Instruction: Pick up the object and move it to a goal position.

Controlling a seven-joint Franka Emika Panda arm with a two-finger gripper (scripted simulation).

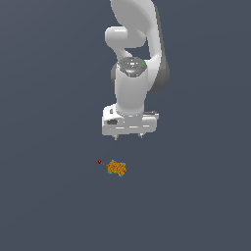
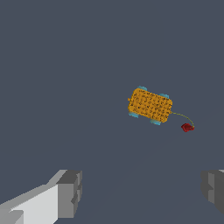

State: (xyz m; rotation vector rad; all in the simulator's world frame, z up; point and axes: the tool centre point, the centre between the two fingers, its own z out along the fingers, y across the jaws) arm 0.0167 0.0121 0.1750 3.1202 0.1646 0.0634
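Gripper [image 1: 128, 137] spread wide, empty, above the block [image 1: 116, 168]: prob light & rigid, so pinch across its short sides.

We see the gripper [image 1: 128, 137] hanging above the floor [image 1: 44, 196], with its jaws spread wide and nothing between them. The block [image 1: 116, 168] lies on the floor below the gripper, slightly toward the exterior view's left of it and well apart from the fingertips. The dot [image 1: 99, 161] sits just beside the block, on its side toward the exterior view's left, farther out from under the gripper. In the wrist view, block [image 2: 150, 105] and dot [image 2: 187, 127] lie ahead of the fingers [image 2: 70, 192], not between them.
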